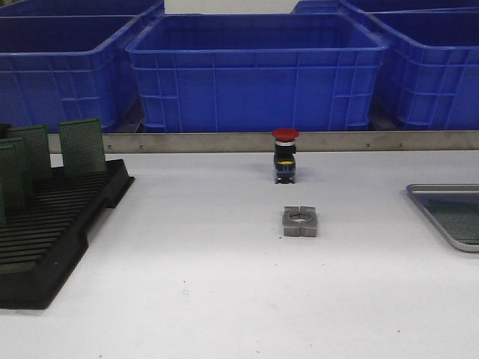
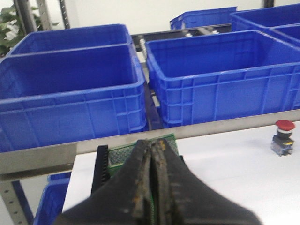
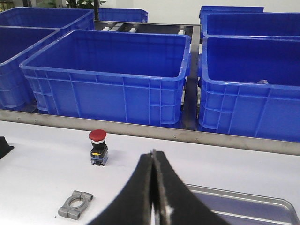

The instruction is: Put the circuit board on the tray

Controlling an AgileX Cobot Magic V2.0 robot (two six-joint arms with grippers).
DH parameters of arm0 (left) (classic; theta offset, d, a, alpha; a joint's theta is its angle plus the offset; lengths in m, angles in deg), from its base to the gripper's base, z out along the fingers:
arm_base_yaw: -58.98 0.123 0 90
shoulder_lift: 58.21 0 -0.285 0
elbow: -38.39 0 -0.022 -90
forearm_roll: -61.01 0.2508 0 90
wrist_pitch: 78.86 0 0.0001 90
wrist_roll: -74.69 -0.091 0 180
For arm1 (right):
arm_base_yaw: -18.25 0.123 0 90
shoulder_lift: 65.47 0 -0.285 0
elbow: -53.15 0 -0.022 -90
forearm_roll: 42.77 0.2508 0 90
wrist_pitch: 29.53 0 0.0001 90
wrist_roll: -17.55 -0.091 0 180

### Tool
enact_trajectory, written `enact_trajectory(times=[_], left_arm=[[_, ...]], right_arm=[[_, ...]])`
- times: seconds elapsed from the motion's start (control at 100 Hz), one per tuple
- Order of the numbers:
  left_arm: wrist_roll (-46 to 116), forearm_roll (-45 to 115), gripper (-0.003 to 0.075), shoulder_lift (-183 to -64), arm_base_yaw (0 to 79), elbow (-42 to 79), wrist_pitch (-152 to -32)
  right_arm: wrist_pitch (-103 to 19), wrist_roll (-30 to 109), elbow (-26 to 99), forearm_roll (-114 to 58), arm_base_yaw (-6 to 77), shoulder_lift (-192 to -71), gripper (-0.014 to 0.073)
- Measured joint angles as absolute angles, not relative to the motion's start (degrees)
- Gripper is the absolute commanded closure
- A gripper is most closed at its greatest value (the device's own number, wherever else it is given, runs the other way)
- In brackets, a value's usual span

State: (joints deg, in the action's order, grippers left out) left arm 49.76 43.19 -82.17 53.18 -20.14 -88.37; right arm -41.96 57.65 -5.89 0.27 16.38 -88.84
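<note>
Both pincers closed on nothing. Circuit boards [image 2: 140, 147] stand in the rack [image 1: 52, 224] just beyond our left pincer [image 2: 153, 187] — tray [image 3: 243, 204] beside our right pincer [image 3: 153, 197]. Risk: snagging a neighbouring board.

A red-capped push-button switch [image 1: 285, 155] stands mid-table, a grey metal clamp block [image 1: 300, 221] lies nearer, and big blue plastic bins [image 1: 254, 71] line the far edge.

The tray [image 1: 449, 213] runs off the front view at three o'clock, its far end unseen. At nine o'clock the black rack [image 1: 52, 239] and its leftmost circuit board [image 1: 9, 179] are cropped. In the left wrist view, closed fingers [image 2: 161, 187] hide most of another circuit board [image 2: 123, 153].
</note>
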Motion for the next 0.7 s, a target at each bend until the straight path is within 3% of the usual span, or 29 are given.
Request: enact_trajectory(times=[0.28,0.7], left_arm=[[71.3,66.6,0.0739,-76.7,53.2,-24.2,-88.5],[73.9,69.0,0.0739,-65.8,53.2,-38.9,-88.4]], right_arm=[[-42.0,57.6,-5.9,0.3,16.4,-88.8,0.0663],[-42.0,57.6,-5.9,0.4,16.4,-88.8,0.0663]])
